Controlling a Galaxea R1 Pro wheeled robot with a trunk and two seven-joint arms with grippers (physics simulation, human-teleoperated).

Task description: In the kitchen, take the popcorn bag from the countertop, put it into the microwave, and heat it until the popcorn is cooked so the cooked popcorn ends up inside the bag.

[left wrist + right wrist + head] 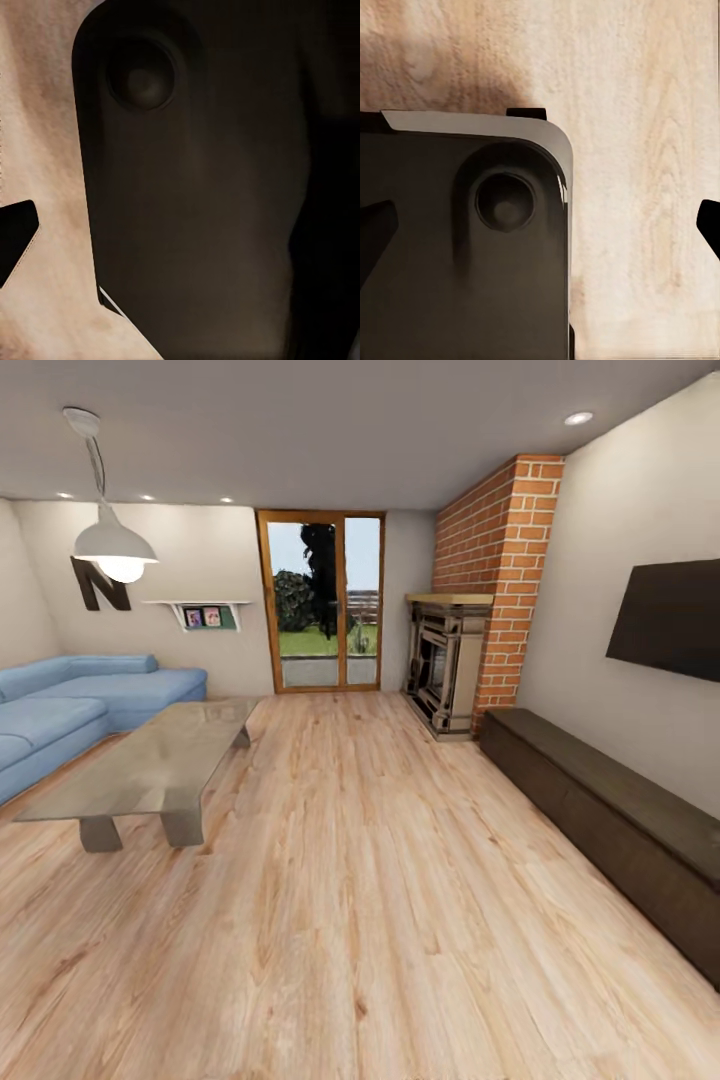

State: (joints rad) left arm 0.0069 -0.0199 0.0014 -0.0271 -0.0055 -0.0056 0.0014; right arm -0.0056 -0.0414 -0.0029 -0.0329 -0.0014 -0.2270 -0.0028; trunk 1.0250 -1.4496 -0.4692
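A living room was seen from the head camera: wood floor [380,880], glass coffee table [150,770], blue sofa [70,705], brick fireplace [470,650]. The popcorn bag and microwave were nowhere pictured, and both pincers were open. The coffee table or dark low cabinet [620,830] could be clipped if the base were turned carelessly toward the kitchen.

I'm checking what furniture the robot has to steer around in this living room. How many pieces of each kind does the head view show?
Blue sofa: 1
Glass coffee table: 1
Dark low cabinet: 1
Fireplace: 1
Wall shelf: 1
Wall TV: 1
Pendant lamp: 1
Total: 7
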